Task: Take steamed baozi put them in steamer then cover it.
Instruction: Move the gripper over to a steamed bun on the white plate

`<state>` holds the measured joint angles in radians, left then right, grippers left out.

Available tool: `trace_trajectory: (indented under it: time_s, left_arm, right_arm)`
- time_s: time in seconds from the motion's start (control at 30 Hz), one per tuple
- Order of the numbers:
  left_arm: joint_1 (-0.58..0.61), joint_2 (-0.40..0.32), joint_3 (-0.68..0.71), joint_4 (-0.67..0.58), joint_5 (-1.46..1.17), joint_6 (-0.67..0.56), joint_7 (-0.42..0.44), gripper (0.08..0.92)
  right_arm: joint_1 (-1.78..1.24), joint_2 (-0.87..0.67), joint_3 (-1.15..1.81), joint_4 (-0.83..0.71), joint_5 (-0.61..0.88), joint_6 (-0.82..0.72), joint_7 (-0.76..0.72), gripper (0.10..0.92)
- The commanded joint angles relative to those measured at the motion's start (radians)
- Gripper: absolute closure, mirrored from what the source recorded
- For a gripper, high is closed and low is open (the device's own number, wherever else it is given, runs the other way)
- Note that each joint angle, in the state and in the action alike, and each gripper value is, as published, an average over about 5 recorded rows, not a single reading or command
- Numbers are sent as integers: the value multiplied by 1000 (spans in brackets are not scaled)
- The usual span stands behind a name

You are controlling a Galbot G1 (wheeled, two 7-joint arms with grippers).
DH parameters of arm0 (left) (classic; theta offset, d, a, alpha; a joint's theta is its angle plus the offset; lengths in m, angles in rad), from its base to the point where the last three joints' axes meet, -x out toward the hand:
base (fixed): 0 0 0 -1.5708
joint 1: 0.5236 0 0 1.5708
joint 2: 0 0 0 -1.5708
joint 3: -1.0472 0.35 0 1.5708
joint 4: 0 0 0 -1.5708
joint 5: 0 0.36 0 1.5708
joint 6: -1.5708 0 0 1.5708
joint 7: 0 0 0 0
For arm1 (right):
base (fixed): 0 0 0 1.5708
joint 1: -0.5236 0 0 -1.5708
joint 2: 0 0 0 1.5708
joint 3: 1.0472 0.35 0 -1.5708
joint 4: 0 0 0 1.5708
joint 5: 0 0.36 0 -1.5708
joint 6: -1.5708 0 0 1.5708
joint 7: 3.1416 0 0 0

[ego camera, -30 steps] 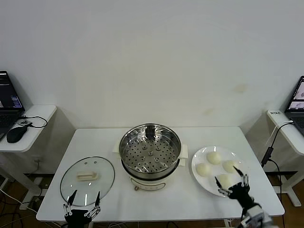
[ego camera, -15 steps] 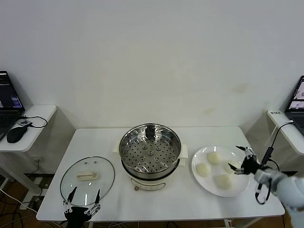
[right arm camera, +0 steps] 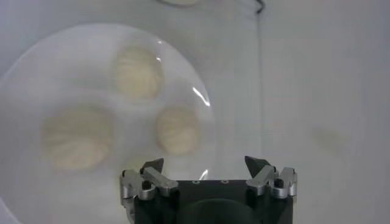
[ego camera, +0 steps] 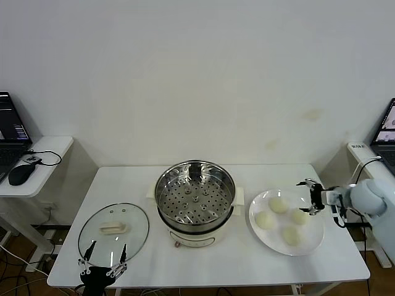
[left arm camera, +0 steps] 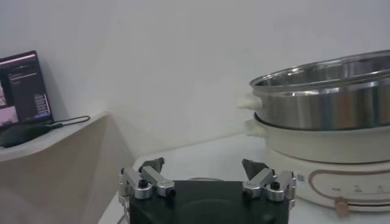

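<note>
Head view: four steamed baozi (ego camera: 278, 205) lie on a white plate (ego camera: 311, 237) right of the steamer (ego camera: 195, 195). Right gripper (ego camera: 313, 197), jaws released, hovers at the plate's far right edge. Left gripper (ego camera: 102, 266), jaws released, waits near the cover (ego camera: 113, 233), lying on the surface (ego camera: 222, 260) at left.

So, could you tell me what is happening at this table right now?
The right gripper hovers open over the far right edge of the white plate, where all four steamed baozi sit untouched. The steamer stands empty mid-table, and its cover lies flat on the table to its left. The left gripper waits open at the table's near edge by the cover.
</note>
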<state>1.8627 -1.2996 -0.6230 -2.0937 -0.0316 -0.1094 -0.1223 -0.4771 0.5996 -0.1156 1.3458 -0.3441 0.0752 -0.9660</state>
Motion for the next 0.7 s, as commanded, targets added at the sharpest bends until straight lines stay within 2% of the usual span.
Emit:
trace_trajectory:
  time_s: [0.03, 0.7]
  left_arm:
    - [-2, 1, -5, 0, 4, 2, 1, 177]
    - [-2, 1, -33, -4, 3, -3, 2, 177]
  right_arm:
    - [319, 74, -376, -202, 28, 15, -86, 203]
    - [324, 240, -407, -373, -17, -41, -37, 214]
